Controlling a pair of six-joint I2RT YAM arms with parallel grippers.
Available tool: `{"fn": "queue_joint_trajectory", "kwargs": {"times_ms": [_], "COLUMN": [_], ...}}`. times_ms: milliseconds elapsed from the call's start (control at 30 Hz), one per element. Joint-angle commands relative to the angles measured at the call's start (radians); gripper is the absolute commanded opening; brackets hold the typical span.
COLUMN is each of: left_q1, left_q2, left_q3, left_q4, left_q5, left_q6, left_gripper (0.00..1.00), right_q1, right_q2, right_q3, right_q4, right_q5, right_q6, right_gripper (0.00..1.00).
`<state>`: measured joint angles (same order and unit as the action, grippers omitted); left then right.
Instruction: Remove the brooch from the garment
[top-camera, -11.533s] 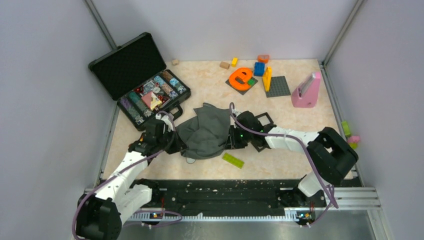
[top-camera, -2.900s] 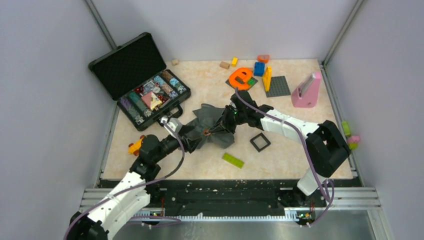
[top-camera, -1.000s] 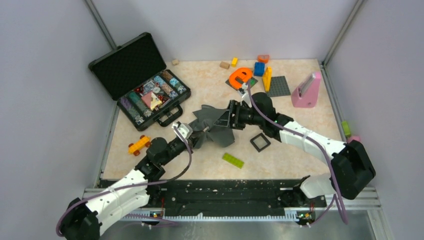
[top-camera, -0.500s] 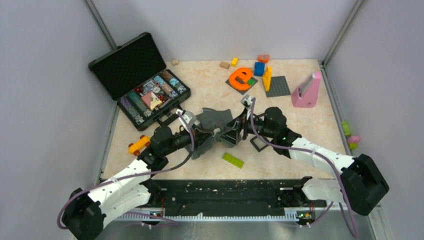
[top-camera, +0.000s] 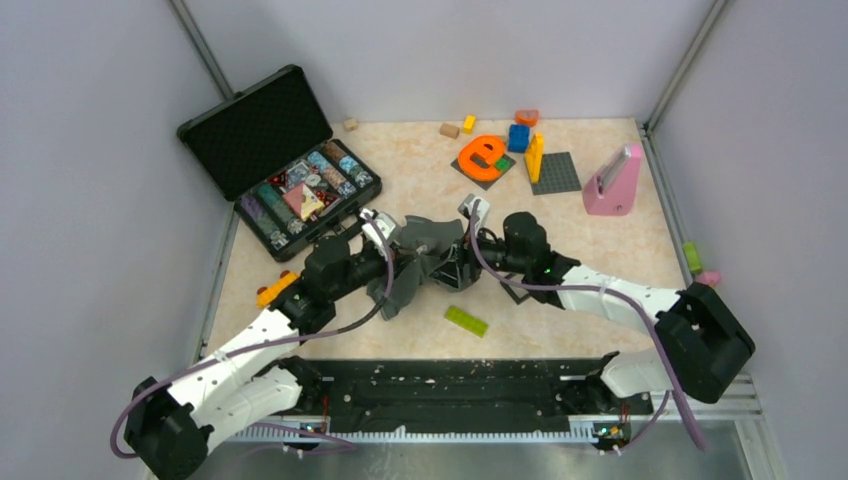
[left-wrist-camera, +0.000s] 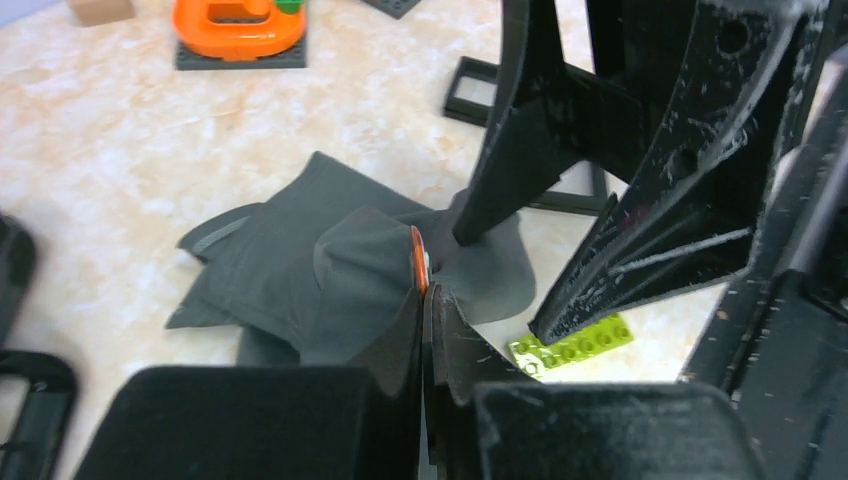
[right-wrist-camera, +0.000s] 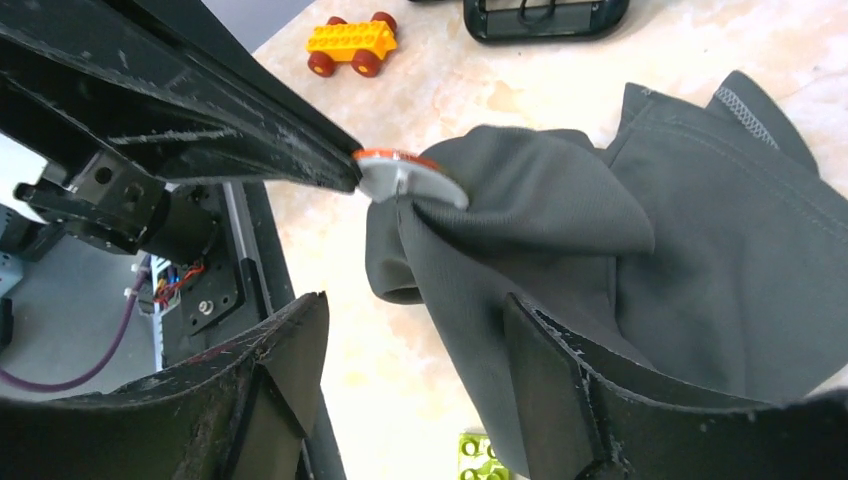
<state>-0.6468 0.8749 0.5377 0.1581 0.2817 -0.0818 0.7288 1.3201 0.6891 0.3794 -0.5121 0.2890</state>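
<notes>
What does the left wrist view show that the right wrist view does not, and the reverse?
Only the left wrist view: the orange toy, a black frame, and the right gripper seen from outside, open. Only the right wrist view: the yellow car. Both: the brooch pinched at the tip of the left gripper, the garment bunched at it, and the green brick.

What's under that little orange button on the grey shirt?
Under the brooch a pale silvery backing shows, with the garment bunched against it. The left gripper is shut on the brooch's edge. Any pin is hidden in the folds.
</notes>
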Motion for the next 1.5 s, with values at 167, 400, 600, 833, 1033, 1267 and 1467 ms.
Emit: {"fn": "queue_joint_trajectory", "kwargs": {"times_ms": [167, 400, 600, 833, 1033, 1267, 1467], "left_q1": [-0.033, -0.042, -0.042, -0.043, -0.042, -0.043, -0.044], "left_q2": [-0.001, 0.041, 0.032, 0.005, 0.009, -0.003, -0.002], "left_q3": [0.171, 0.198, 0.218, 0.203, 0.206, 0.206, 0.209], "left_q4": [-0.332, -0.341, -0.348, -0.329, -0.329, -0.346, -0.35], "left_q5": [-0.178, -0.128, -0.071, -0.024, 0.02, 0.035, 0.037], "left_q6": [0.314, 0.44, 0.552, 0.614, 0.628, 0.657, 0.663], "left_gripper": [0.0, 0.0, 0.0, 0.0, 0.0, 0.0, 0.0], "right_q1": [0.021, 0.03, 0.049, 0.049, 0.05, 0.097, 0.103], "right_q2": [0.044, 0.032, 0.074, 0.015, 0.063, 0.109, 0.115], "right_q3": [0.092, 0.258, 0.335, 0.218, 0.288, 0.334, 0.338], "right_q4": [0.052, -0.229, -0.325, -0.165, -0.264, -0.323, -0.317], "right_q5": [0.017, -0.052, -0.115, -0.081, -0.157, -0.142, -0.132], "right_q6": [-0.066, -0.301, -0.479, -0.555, -0.66, -0.794, -0.807], "right_gripper": [0.56, 0.49, 0.54, 0.39, 0.41, 0.34, 0.27]}}
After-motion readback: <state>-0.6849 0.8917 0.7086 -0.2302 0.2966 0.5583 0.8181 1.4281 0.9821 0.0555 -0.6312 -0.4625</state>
